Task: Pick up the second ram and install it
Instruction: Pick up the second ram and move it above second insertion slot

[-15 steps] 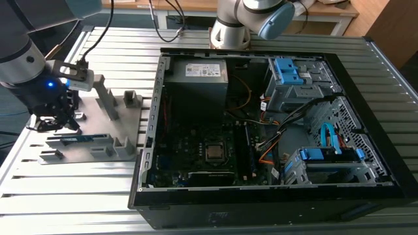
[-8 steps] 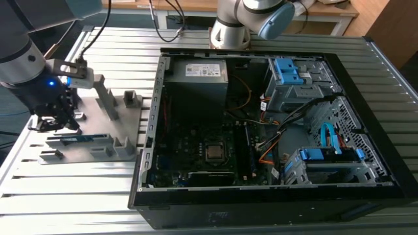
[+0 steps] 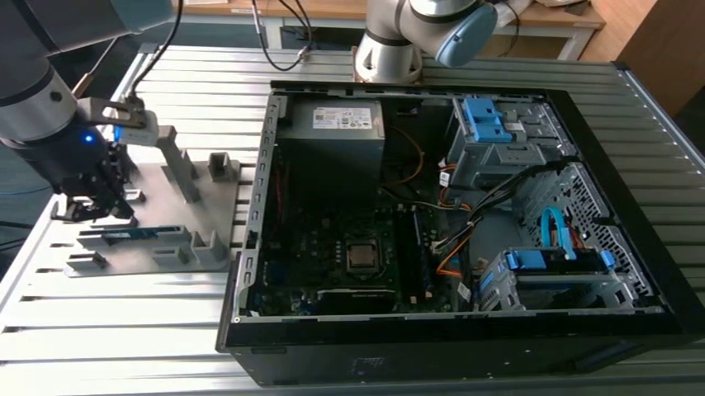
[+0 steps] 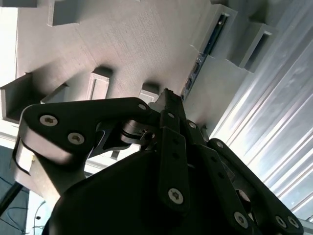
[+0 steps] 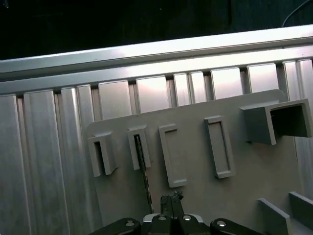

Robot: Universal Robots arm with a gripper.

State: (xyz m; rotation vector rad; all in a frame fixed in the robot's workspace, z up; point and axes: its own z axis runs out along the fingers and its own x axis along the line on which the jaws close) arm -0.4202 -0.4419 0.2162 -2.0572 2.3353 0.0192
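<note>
The second ram (image 3: 137,233), a thin dark stick with a blue-and-white label, rests on edge in the slots of the grey fixture (image 3: 165,186) at the exterior view's left. My gripper (image 3: 97,205) hangs over the fixture's end, just beside the stick and a little above it. In the second wrist view the ram (image 4: 195,71) runs away from the gripper (image 4: 167,96), whose fingertips meet with nothing between them. In the first wrist view the ram's (image 5: 144,172) edge shows as a thin dark line ahead of the gripper (image 5: 171,199).
An open computer case (image 3: 256,206) lies at the exterior view's right, with motherboard (image 3: 330,247), CPU (image 3: 364,257), memory slots (image 3: 420,247), cables and blue drive brackets (image 3: 486,115). A second arm's base (image 3: 388,41) stands behind it. Tall fixture posts (image 3: 178,161) rise near my gripper. The table is ribbed aluminium (image 3: 121,330).
</note>
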